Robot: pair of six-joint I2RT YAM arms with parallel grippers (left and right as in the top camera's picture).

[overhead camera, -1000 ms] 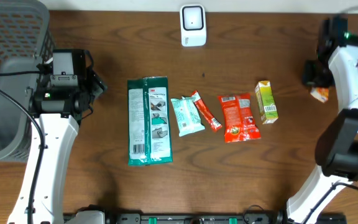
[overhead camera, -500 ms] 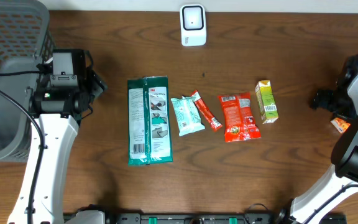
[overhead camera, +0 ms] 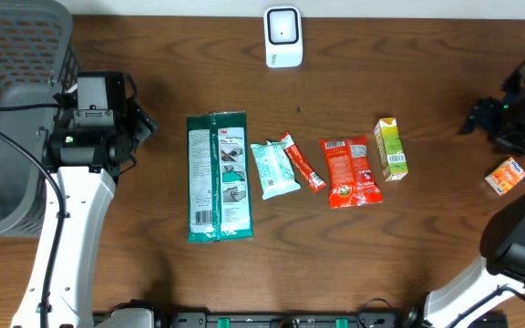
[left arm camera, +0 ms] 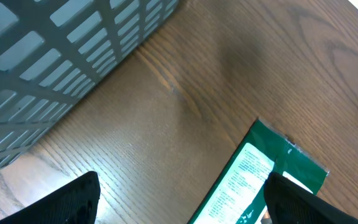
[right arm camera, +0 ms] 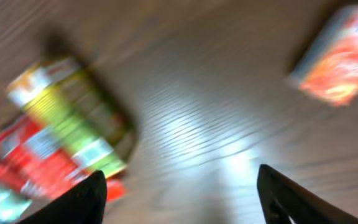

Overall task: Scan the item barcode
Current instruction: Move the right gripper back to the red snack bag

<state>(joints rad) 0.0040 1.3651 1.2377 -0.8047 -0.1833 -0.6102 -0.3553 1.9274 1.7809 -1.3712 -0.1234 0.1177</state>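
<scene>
The white barcode scanner (overhead camera: 283, 37) stands at the table's far edge. Several items lie in a row: a green package (overhead camera: 218, 177), a teal packet (overhead camera: 272, 169), a red stick (overhead camera: 302, 162), a red pouch (overhead camera: 350, 171) and a green-yellow carton (overhead camera: 390, 149). A small orange packet (overhead camera: 506, 176) lies alone at the right, blurred in the right wrist view (right arm camera: 337, 62). My right gripper (overhead camera: 479, 118) hovers open and empty left of and behind it, with nothing between its fingers (right arm camera: 182, 199). My left gripper (overhead camera: 147, 125) is open over bare wood (left arm camera: 179, 205), beside the green package (left arm camera: 253, 180).
A grey mesh basket (overhead camera: 12, 109) fills the left end of the table, its wall close to the left gripper (left arm camera: 55, 62). The carton (right arm camera: 73, 118) and red pouch (right arm camera: 36, 162) appear blurred below the right gripper.
The right gripper pushed the orange packet to the right, then opened and pulled back from it. The left arm has not moved.
</scene>
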